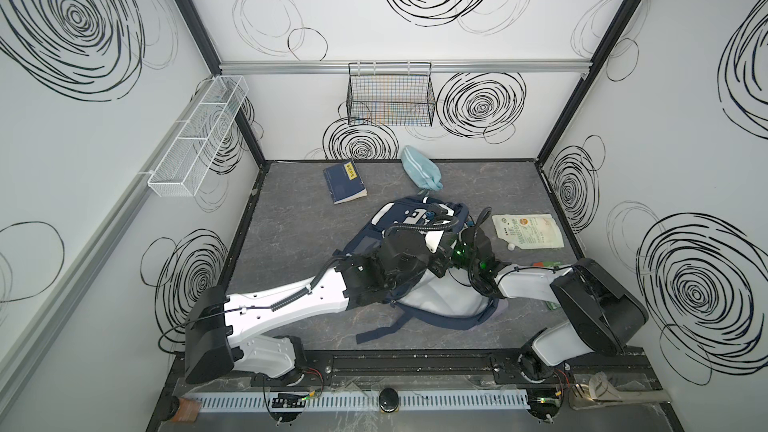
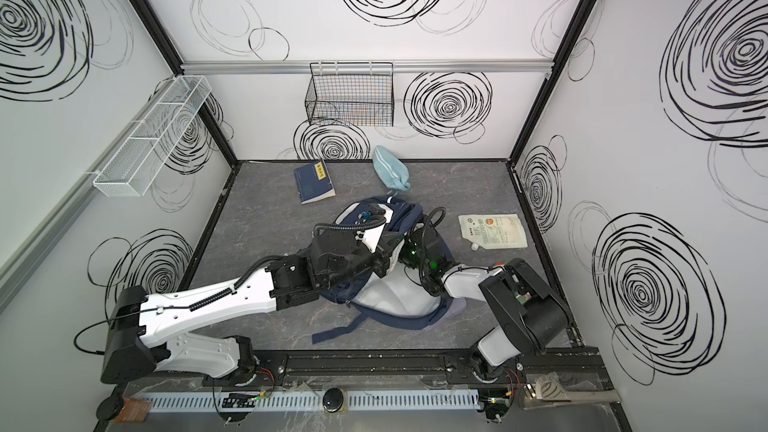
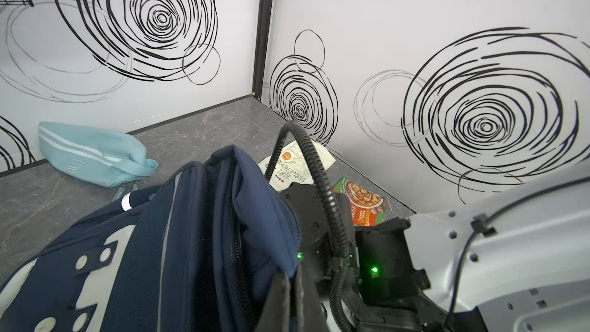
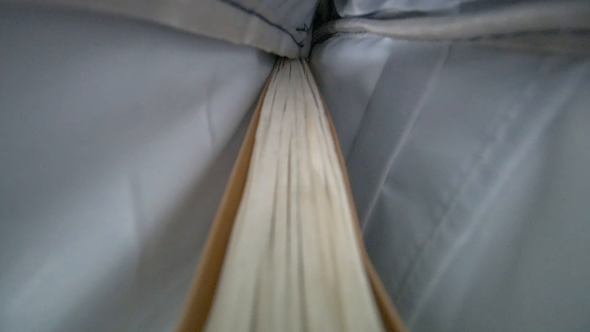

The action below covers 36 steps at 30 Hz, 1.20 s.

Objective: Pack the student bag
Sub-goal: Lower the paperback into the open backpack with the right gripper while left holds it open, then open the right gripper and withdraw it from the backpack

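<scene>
The right pincer itself is not visible. In both top views the right arm (image 1: 523,280) ends inside the mouth of the student bag (image 1: 368,243), and the right wrist view shows no fingers. That view shows a brown-covered book (image 4: 297,186) that starts at the camera and runs straight ahead, standing on its edge, with the pale lining (image 4: 127,122) close on both sides. I judge that the right pincer is closed on the near end of this book.

The long axis of the book is the same as the line of reach. Its far end is at the seam (image 4: 295,54) where the folds of the lining meet, so there seems to be not much depth beyond it. The next move is probably to let go and draw back along this same line, not sideways.

The left pincer (image 3: 292,289) is closed. It appears to pinch the navy rim of the bag mouth, just beside the right arm.

The bag lies in the middle of the table (image 1: 291,243), with its mouth toward the near edge and its front pockets toward the far edge.

A blue book (image 1: 344,181) and a light blue pouch (image 1: 419,172) lie near the far edge. A white food pouch (image 1: 528,231) lies near the right edge, nearer to the right arm.
</scene>
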Motion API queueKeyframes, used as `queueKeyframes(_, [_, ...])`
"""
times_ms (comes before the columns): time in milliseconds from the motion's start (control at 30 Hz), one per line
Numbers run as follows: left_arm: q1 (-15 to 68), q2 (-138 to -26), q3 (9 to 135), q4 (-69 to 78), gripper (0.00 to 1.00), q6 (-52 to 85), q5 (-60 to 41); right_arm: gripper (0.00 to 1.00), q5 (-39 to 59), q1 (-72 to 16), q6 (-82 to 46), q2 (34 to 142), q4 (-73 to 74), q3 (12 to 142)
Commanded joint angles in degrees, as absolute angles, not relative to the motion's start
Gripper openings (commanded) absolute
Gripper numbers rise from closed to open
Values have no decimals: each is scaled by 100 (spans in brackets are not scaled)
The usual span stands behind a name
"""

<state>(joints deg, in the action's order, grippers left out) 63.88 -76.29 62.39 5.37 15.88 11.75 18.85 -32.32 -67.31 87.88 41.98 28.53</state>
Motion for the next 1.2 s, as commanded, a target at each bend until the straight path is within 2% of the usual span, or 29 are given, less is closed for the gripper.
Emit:
queueKeyframes(0, [6443, -7321, 6679, 1380, 0, 1549, 1001, 16, 1763, -3243, -6812, 8899, 4871, 3165])
queueKeyframes(33, [6442, -7321, 6680, 1381, 0, 1533, 1014, 22, 1787, -3235, -6807, 8931, 4869, 3196])
queueKeyframes(100, [6436, -7300, 6667, 1363, 0, 1504, 1140, 42, 1880, -3218, -6789, 8946, 4837, 3242])
queueKeyframes(200, [6392, -7245, 6596, 1343, 0, 1529, 1469, 61, 1867, -3174, -6687, 8778, 4439, 3247])
queueKeyframes(333, [6190, -7169, 6431, 1288, 0, 1808, 1826, 77, 1701, -3100, -6446, 8317, 3907, 3058])
queueKeyframes(800, [5854, -7222, 6053, 1443, 0, 2301, 1883, 91, 1918, -2939, -5507, 6588, 1769, 2812])
queueKeyframes(967, [5836, -7292, 6033, 1489, 0, 2338, 1801, 91, 1584, -2884, -5070, 5585, 1005, 2687])
queueKeyframes(1067, [5823, -7304, 5968, 1607, 0, 2423, 1696, 100, 1232, -2877, -4914, 4920, 705, 2541])
queueKeyframes(1167, [5809, -7321, 5947, 1683, 0, 2429, 1628, 100, 1088, -2776, -4806, 4469, 288, 2537])
